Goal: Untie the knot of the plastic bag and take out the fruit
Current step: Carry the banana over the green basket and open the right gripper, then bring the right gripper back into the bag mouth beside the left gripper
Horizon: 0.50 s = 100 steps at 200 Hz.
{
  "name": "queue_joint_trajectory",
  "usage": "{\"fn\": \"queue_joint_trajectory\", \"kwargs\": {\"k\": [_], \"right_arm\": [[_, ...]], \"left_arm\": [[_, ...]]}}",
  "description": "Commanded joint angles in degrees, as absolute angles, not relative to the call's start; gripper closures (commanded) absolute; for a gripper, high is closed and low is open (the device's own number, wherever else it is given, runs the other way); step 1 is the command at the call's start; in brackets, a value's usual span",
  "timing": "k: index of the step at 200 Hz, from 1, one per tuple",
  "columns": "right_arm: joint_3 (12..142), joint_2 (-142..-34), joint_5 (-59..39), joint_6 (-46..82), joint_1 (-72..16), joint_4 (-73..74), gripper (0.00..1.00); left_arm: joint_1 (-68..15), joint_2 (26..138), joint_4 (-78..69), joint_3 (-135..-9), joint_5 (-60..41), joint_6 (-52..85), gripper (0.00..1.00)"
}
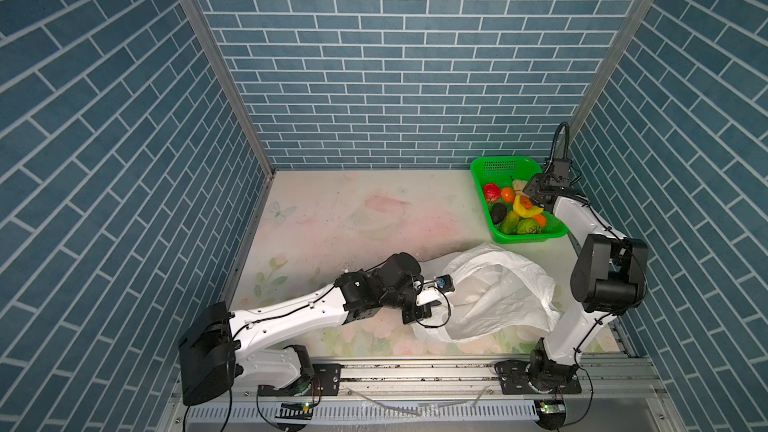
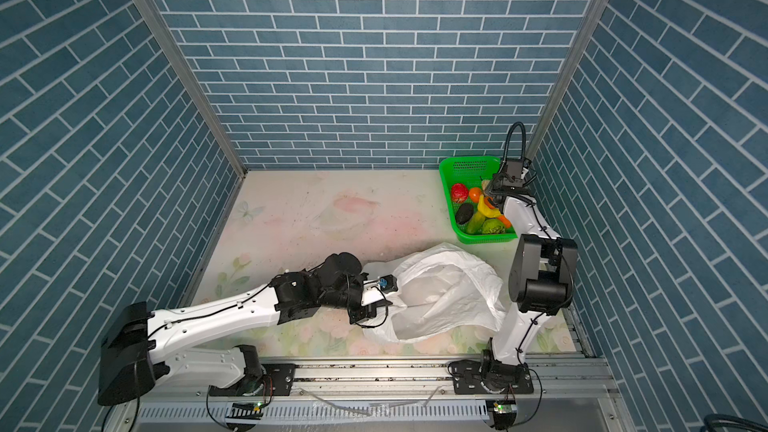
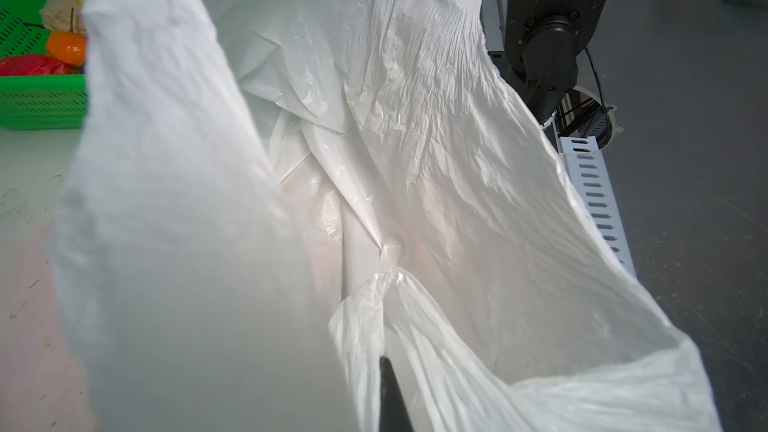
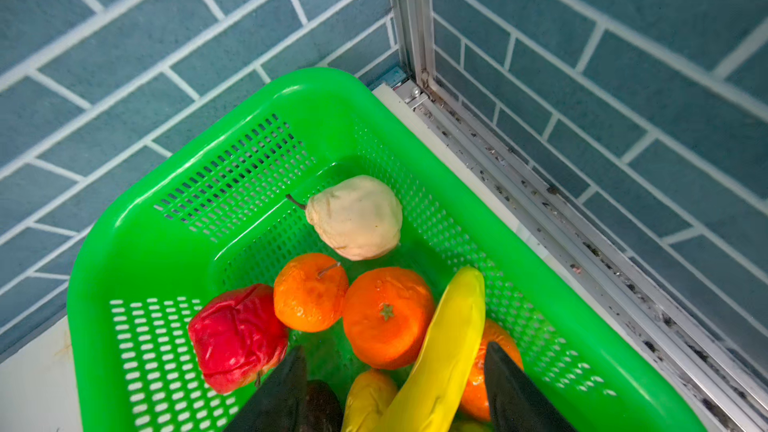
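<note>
- Right gripper (image 4: 395, 349) hung just above the green basket (image 4: 116, 234), its fingers spread wide and gripping nothing
- A yellow banana (image 4: 449, 347) lay between those fingers, nearer one than the other
- Just beyond the fingertips sat two oranges (image 4: 386, 317), a red fruit (image 4: 237, 338) and a pale pear (image 4: 357, 218)
- Left gripper (image 1: 438, 304) was pressed together on a bunched edge of the plastic bag (image 1: 498, 292), which gaped open ahead of it, well apart from the right gripper
</note>
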<state>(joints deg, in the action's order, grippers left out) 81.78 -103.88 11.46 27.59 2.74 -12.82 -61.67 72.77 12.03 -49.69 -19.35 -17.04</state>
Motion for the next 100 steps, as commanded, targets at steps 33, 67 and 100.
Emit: {"fn": "queue_joint_trajectory", "kwargs": {"k": [33,67,100], "right_arm": [[82.7,-90.9,-4.6,26.9,1.6,-25.8,0.31],[78.0,-78.2,-10.4,24.9,-3.2,-34.7,0.29],[73.9,-66.9,-14.4,25.4,-9.4,-42.1,0.28]], "left_arm": [[-61.3,70.7,12.7,-50.7,-19.7,-18.2,1.00],[-61.3,68.5,13.2,-49.0,-17.7,-17.0,1.00],[-61.3,67.8,14.0,-48.5,-16.0,-16.9,1.00]]}}
